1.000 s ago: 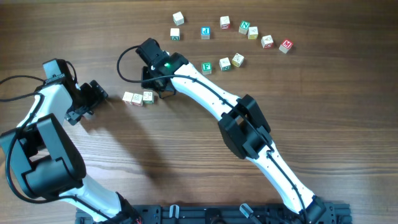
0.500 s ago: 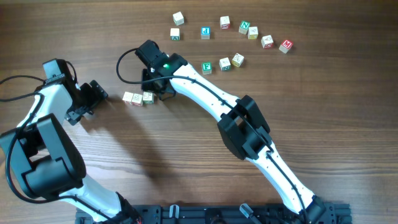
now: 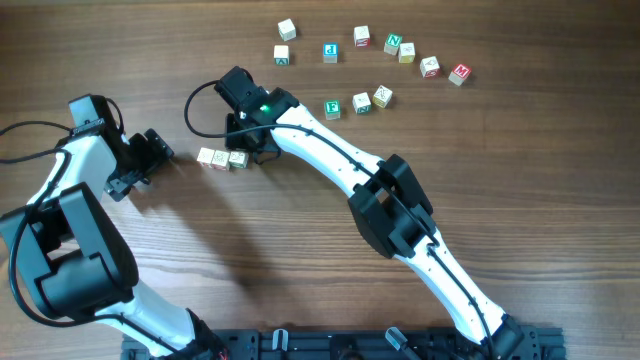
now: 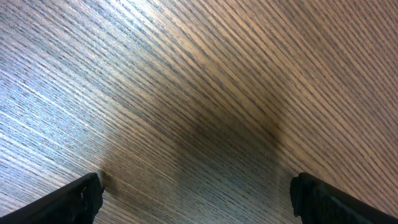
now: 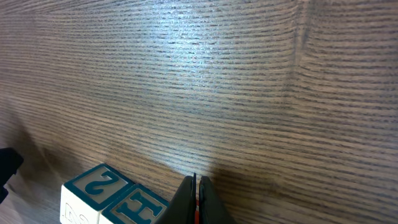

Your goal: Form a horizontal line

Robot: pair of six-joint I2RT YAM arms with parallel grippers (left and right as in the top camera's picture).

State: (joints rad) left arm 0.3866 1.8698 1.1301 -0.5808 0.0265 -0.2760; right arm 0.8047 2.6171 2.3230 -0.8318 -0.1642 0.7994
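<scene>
Well, the horizontal line [image 3: 222,157] sits left of the tabletop's [image 3: 300,260] middle, a little nearer the far edge than the near one: three pale cubes touching side to side in a short row, tilted only slightly. The right gripper [image 3: 251,152] is at the row's right end with its jaws pressed together and holding nothing; from the wrist view the closed tips [image 5: 196,200] are just beside the end cube of the line [image 5: 118,200], though I can't tell whether they touch it. The left gripper [image 3: 143,166] is on the row's other side, apart from it, jaws spread wide over bare wood [image 4: 199,112]. Loose cubes, a blue-lettered cube [image 3: 330,51] among them, are scattered toward the far edge, right of the row.
</scene>
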